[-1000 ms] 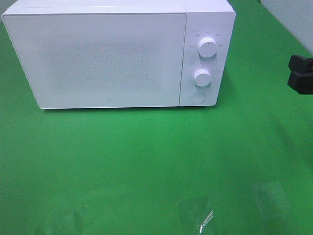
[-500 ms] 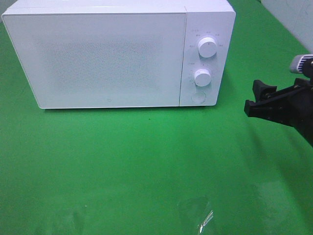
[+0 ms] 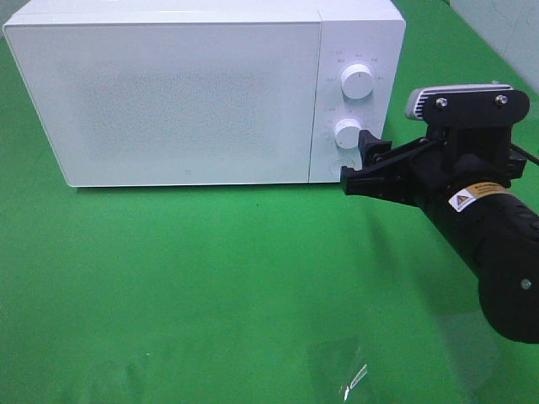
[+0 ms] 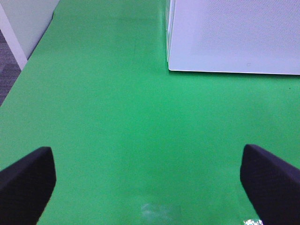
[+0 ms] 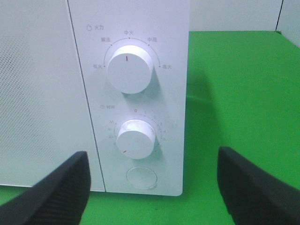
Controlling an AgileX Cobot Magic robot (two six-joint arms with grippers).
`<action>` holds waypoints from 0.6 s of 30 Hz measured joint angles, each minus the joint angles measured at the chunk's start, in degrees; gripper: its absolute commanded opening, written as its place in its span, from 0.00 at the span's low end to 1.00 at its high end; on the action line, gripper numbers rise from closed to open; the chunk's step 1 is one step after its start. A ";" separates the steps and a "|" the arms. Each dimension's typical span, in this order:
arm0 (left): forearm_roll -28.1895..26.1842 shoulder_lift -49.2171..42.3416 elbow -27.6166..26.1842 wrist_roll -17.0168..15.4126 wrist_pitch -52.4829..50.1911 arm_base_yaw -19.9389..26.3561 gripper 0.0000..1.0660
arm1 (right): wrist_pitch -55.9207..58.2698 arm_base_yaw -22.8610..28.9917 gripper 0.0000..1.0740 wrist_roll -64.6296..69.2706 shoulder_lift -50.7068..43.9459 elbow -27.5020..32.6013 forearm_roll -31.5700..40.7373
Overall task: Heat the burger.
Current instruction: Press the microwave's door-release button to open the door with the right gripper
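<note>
Hovering by the microwave (image 3: 185,93), right jaws stand released; left jaws gape empty.

Green table (image 3: 210,278) in plain light
Its green cover ran back to a pale wall (image 3: 505,25); grey floor (image 4: 5,77) showed beside it.

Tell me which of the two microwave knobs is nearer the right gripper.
The lower knob, just above the round button; the right gripper is beside it, while the upper knob sits higher.
</note>
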 measured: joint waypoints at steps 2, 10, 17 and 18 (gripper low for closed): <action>0.00 0.00 0.00 0.00 0.00 0.00 0.94 | 1.03 0.06 0.68 1.38 0.52 -1.03 0.63; 0.00 0.00 0.00 0.00 0.00 0.00 0.94 | 3.72 0.17 0.59 16.96 0.74 -3.04 2.01; 0.00 0.00 0.00 0.00 0.00 0.00 0.94 | 5.61 0.17 0.39 42.23 0.80 -3.04 2.06; 0.00 0.00 0.00 0.00 0.00 0.00 0.94 | 5.61 0.17 0.31 48.36 0.80 -3.04 2.06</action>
